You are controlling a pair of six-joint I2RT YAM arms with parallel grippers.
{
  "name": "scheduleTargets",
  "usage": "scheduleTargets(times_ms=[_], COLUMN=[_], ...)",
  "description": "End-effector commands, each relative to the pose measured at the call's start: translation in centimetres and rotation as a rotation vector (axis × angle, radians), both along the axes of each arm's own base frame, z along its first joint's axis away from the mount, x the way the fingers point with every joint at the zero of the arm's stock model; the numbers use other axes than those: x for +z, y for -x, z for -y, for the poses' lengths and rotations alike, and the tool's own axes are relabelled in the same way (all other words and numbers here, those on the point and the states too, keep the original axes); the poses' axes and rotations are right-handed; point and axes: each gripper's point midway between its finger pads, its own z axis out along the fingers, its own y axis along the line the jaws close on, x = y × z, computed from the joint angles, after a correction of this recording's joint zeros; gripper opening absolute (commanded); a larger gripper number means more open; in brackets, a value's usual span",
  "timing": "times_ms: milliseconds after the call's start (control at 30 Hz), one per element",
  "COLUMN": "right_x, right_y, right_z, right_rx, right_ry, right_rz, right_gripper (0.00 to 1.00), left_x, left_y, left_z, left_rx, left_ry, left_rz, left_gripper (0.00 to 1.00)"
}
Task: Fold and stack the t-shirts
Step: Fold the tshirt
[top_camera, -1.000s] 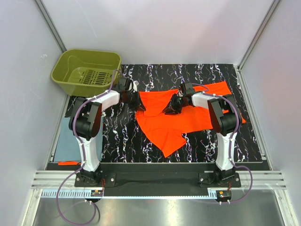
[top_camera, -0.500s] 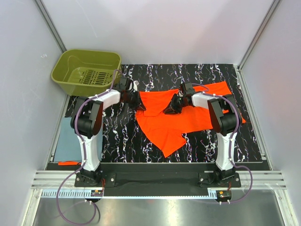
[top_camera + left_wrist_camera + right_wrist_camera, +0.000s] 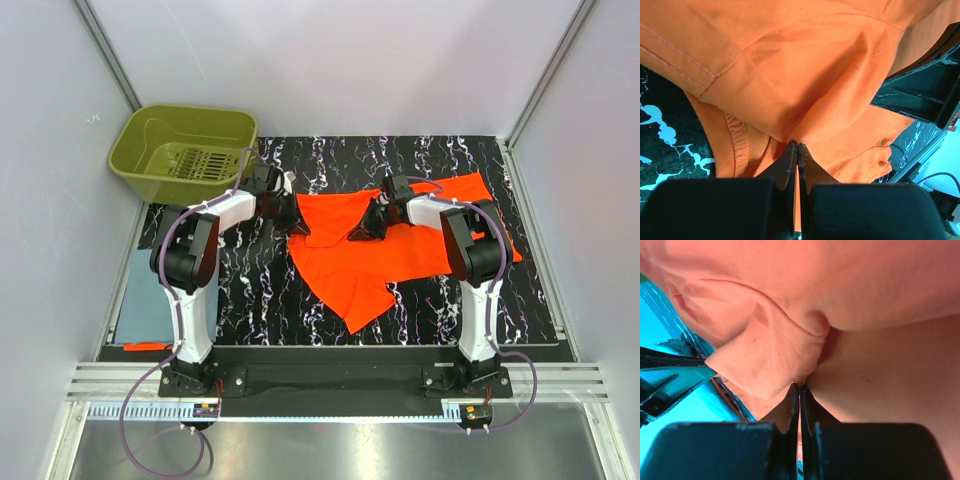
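The left gripper [image 3: 798,145] is pinched shut, its jaws meeting on a small peak of the orange shirt [image 3: 805,75]. Cloth fans up and away from the tips. A ribbed band lies just left of them and a stitched seam runs farther up-left. The right gripper [image 3: 799,386] is also closed tight on a fold of the same shirt. A bunched flap rises just left of its tips, and smooth cloth fills the right of its view.

From above, the two grippers sit near each other over the shirt's left part, the left one at its left edge and the right one a little way in. The shirt lies crumpled across the middle and right of the mat [image 3: 250,290]. One part reaches toward the far right and a pointed part toward the near edge.

Bare mat shows left of the shirt and along the near side. The basket [image 3: 150,160] stands at the far-left corner, just beyond the left gripper. The blue-grey shirt [image 3: 145,300] lies flat on the mat's near-left corner, well apart from the orange one. Walls [image 3: 330,70] close the left, far and right sides.
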Motion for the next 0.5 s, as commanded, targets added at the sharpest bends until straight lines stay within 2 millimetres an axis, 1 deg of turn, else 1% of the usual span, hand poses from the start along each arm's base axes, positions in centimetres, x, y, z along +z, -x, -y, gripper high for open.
scheduleTargets(times_ms=[0,33,67,100,133,233,333,467], right_x=[2.1,3.8,4.2,4.9,6.3,7.2,6.7,6.1], right_y=[-1.5,-2.1,-1.6,-1.6,-1.7,-0.2,1.4,2.9], right_z=[-0.4,-0.6,-0.4,-0.3,-0.2,0.2,0.3,0.7], right_rx=[0.011,0.014,0.029,0.032,0.035,0.060,0.086,0.107], right_ry=[0.003,-0.005,0.011,0.018,0.018,0.027,0.017,0.018], right_rz=[0.065,0.100,0.085,0.088,0.109,0.090,0.042,0.020], right_gripper=[0.00,0.00,0.00,0.00,0.00,0.00,0.00,0.00], left_x=[2.8,3.0,3.3,3.4,3.4,3.5,3.6,4.2], left_y=[-0.7,-0.6,-0.6,-0.5,-0.4,0.1,0.6,1.6], left_z=[0.2,0.3,0.3,0.3,0.2,0.3,0.3,0.3], left_rx=[-0.008,-0.011,-0.010,-0.009,-0.009,-0.008,-0.011,-0.013], left_ry=[0.036,0.040,0.043,0.044,0.045,0.053,0.059,0.072], left_rz=[0.077,0.077,0.085,0.082,0.080,0.069,0.059,0.052], left_gripper=[0.00,0.00,0.00,0.00,0.00,0.00,0.00,0.00])
